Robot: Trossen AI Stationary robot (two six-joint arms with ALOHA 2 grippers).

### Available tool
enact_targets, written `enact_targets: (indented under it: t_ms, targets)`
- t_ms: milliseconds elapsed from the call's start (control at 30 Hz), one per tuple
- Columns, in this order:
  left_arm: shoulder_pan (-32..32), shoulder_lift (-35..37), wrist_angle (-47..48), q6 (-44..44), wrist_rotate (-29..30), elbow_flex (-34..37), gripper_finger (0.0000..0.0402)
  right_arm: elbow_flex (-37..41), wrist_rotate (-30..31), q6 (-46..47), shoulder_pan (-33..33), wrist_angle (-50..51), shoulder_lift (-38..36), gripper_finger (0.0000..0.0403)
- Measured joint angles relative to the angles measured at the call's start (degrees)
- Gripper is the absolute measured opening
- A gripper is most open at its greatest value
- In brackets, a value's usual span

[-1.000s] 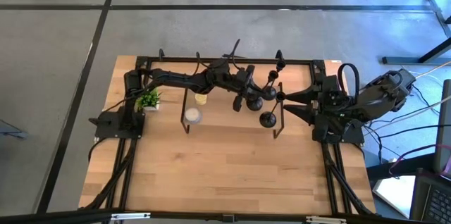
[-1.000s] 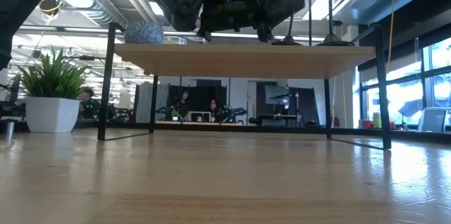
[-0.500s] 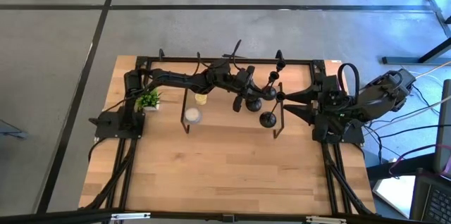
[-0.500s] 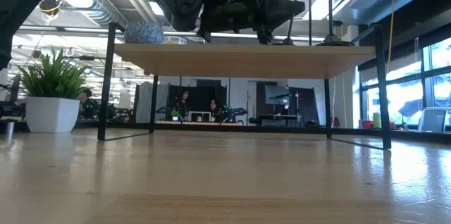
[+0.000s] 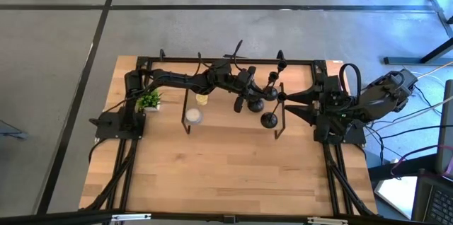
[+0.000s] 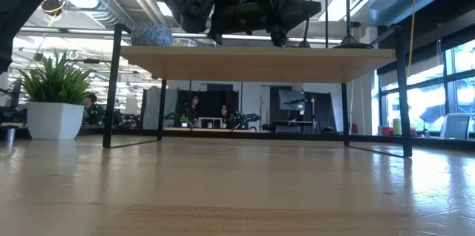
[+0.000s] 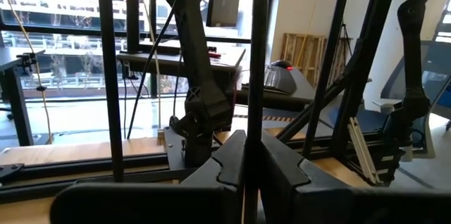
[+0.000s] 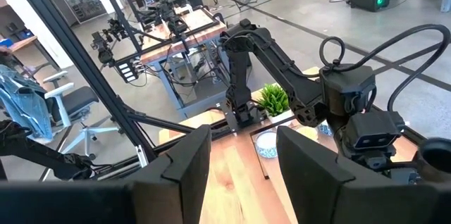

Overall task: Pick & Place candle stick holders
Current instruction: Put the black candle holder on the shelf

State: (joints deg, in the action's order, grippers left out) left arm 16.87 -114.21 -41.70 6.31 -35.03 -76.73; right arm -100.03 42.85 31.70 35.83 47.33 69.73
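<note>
Overhead, scene: a wooden table (image 5: 212,175) carries a black-legged wooden shelf (image 6: 260,64) near its far edge, with both arms reaching toward it.
Left gripper: the left gripper (image 5: 249,85) stretches from the table's left side over the shelf top, among the candlestick bases.
Left fingers: in the left wrist view its two dark fingers (image 7: 229,164) sit pressed against a thin black stem of one candle stick holder (image 7: 258,76), closed on it.
Candle stick holders: three slim black ones stand on the shelf's right half; round bases show from above, one (image 5: 270,119) nearest the front edge, another (image 5: 255,105) just beside the left gripper.
Right gripper: the right gripper (image 5: 294,101) waits at the shelf's right end, apart from the holders.
Right fingers: the right wrist view shows its fingers (image 8: 190,157) partly open with nothing between them.
Candles: a white candle (image 5: 192,116) and a yellow candle (image 5: 202,98) rest on the shelf's left part.
Plant: a small potted plant (image 5: 148,101) stands left of the shelf.
</note>
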Motion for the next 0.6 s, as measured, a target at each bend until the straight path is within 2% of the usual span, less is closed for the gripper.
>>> enact_targets:
  t_ms: [600]
  targets:
    - [-0.01,0.00,1.56,0.95,1.07,-0.02,0.0029,0.00,-0.01,0.46,0.00,0.02,0.00,0.0167]
